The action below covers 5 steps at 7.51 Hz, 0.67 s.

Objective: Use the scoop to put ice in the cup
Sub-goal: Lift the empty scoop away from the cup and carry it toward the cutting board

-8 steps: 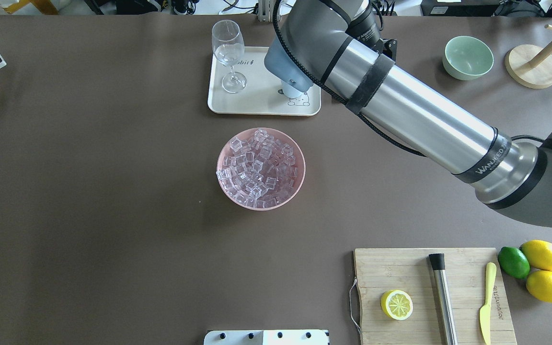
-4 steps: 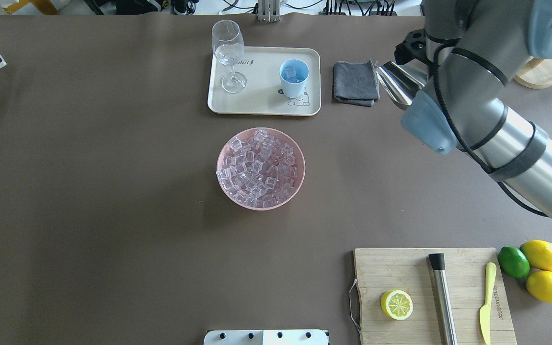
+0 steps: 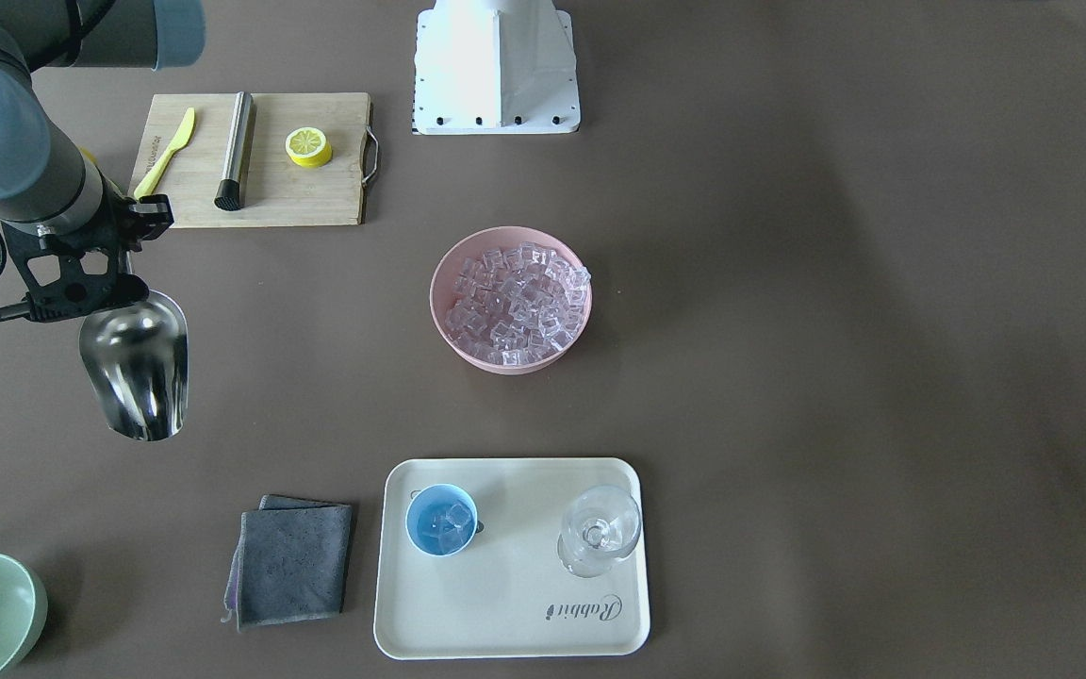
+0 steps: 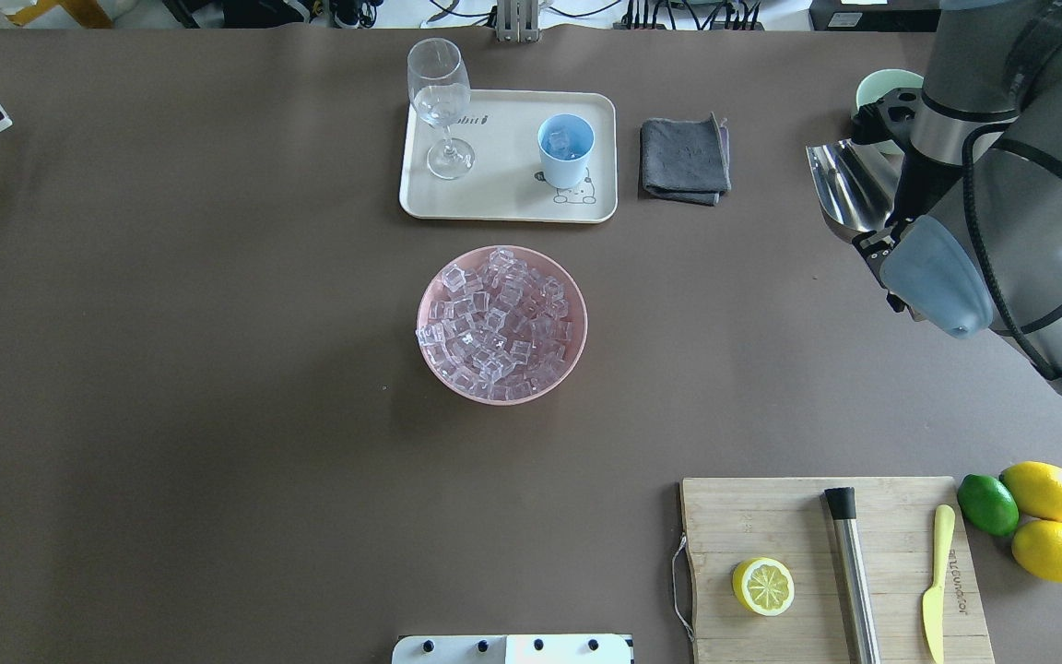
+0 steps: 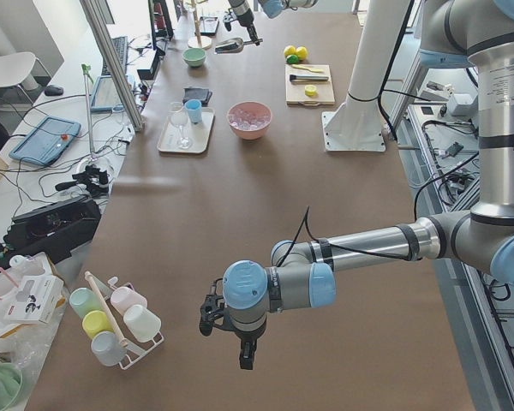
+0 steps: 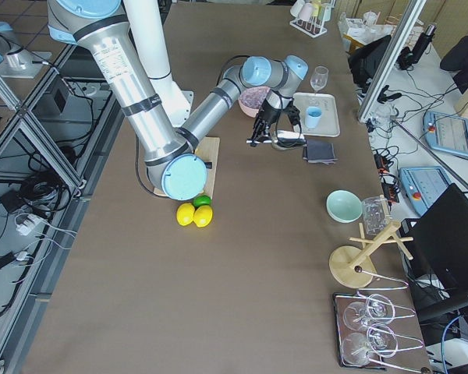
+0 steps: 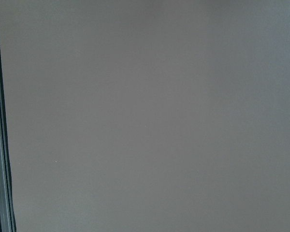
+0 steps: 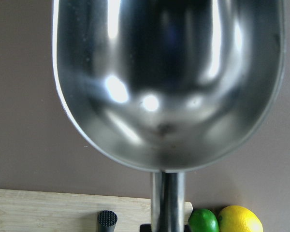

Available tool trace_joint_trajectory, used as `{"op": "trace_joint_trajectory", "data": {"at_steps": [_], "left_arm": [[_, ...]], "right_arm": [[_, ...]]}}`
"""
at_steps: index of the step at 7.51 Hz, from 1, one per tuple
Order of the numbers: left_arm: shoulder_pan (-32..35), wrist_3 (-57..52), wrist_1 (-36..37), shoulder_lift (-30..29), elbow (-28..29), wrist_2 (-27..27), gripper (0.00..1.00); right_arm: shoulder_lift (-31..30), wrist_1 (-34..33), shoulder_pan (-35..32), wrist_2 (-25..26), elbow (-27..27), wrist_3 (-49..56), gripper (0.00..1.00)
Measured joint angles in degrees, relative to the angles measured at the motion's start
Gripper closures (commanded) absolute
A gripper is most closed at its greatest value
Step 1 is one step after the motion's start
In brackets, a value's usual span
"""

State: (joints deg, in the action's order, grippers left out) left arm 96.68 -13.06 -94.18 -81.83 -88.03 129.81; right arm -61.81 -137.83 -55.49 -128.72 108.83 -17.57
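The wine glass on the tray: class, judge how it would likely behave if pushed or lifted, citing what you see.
The wine glass probably tips easily: a tall bowl on a thin stem over a small foot. It looks thin and clear, so likely fragile if knocked. Its smooth surface may slip when gripped, or slide on the tray.

This is a robotics lab, not a kitchen. The long brown-covered table (image 5: pixel 240 223) stands among aluminium frame posts (image 5: pixel 113 64). Teach pendants (image 6: pixel 452 128) lie at the side, and loose cables (image 5: pixel 64 184) trail over the floor. A white pedestal (image 5: pixel 370 77) carries the arms, and an office chair (image 5: pixel 4 73) stands nearby.
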Motion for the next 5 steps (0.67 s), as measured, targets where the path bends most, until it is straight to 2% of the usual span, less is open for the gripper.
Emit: {"op": "trace_joint_trajectory", "data": {"at_steps": [3,4,5], "left_arm": [[0.0,0.0,0.0,-0.1,-0.2,0.0,0.02],[0.0,0.0,0.0,-0.1,-0.3,0.0,0.02],[0.0,0.1,0.0,-0.1,-0.4,0.0,0.02]], "right_arm": [[-4.2,1.0,0.1,-6.0,1.3,-6.0,1.00],[-6.3,3.1,0.8,-7.9,1.6,-7.5,1.00],[-9.3,8.4,2.3,-8.8,1.6,-10.8,1.00]]}}
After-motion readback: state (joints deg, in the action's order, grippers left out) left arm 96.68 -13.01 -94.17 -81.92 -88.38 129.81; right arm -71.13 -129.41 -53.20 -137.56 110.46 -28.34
